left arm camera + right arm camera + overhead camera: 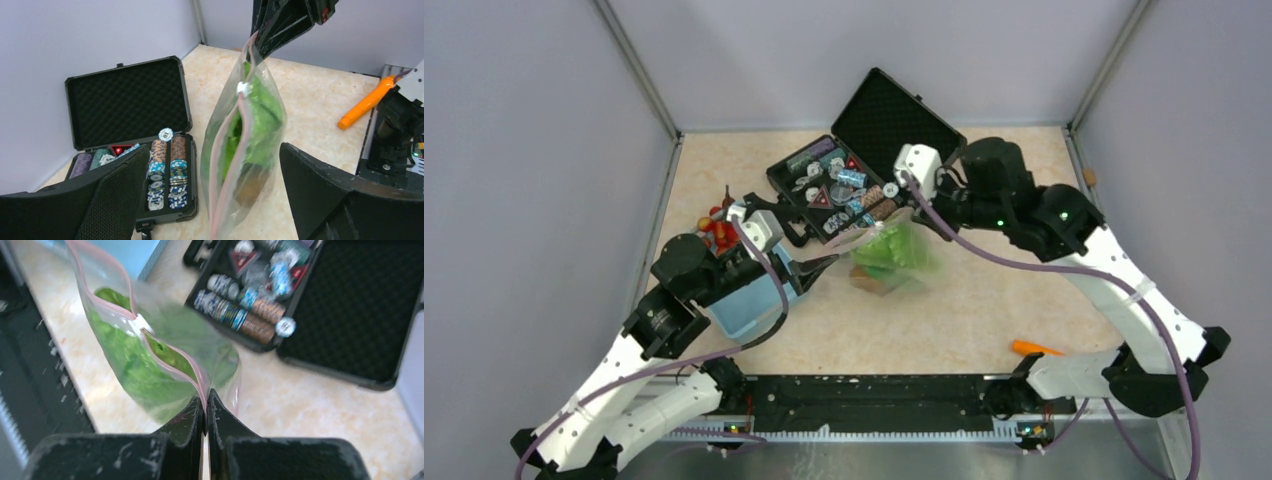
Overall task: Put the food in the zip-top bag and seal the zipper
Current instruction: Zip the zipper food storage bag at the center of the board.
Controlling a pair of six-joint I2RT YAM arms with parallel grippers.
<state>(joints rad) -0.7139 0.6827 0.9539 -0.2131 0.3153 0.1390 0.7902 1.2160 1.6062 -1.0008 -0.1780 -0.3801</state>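
Note:
The clear zip-top bag (891, 252) hangs between my two grippers with green leafy food (260, 120) and a brownish piece (250, 189) inside. Its pink zipper strip (235, 145) is parted along the middle, with a white slider (243, 88) on it. My right gripper (205, 401) is shut on the far end of the strip, and shows in the top view (921, 217). My left gripper (214, 150) is open, its fingers wide on either side of the bag's near end (816, 262), not touching it. Red cherry tomatoes (714, 232) lie outside the bag, at the left.
An open black case (864, 160) of chips stands behind the bag, also seen in the left wrist view (130, 105). A light blue basket (749, 303) sits under the left arm. A long orange piece (1036, 348) lies near the right arm's base.

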